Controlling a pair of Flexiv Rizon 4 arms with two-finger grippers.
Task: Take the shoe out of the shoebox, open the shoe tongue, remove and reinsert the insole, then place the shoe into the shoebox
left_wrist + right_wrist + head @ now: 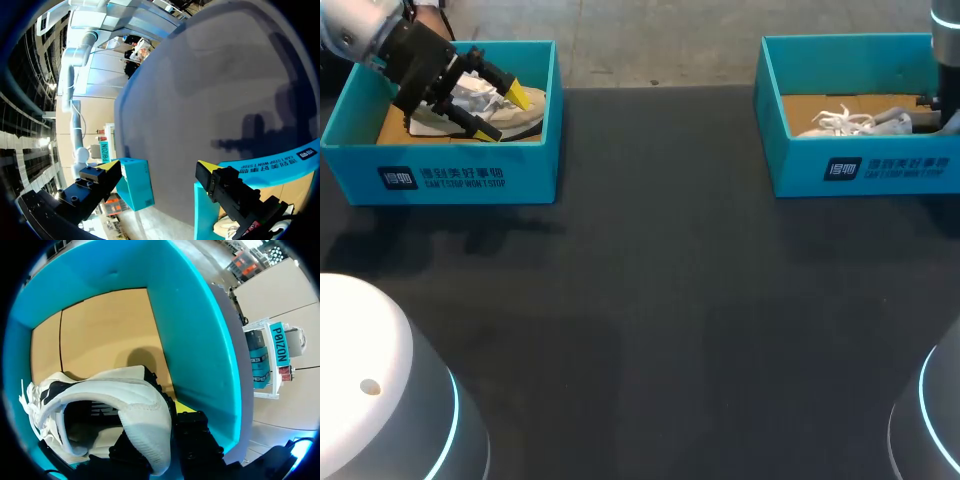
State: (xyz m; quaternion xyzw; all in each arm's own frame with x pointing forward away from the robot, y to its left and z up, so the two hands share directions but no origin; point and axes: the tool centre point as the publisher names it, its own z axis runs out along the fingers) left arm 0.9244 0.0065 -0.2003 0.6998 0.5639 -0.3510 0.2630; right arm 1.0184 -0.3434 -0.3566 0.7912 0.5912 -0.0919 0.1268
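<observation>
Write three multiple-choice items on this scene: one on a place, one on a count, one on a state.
1. Where is the left gripper?
A. Over the shoe in the left box
B. Over the middle of the table
C. Off the table's near edge

2. How many teal boxes stand on the table?
A. One
B. Two
C. Three

3. How are the left gripper's fingers?
A. Open, with nothing between them
B. Shut on a lace
C. Shut on a box wall

Answers:
1 A: the head view shows it above the shoe inside that box.
2 B: the left box and the right box are the only ones, each at a far corner.
3 A: the left wrist view shows the yellow tips wide apart with the table, the other box and some floor beyond.
</observation>
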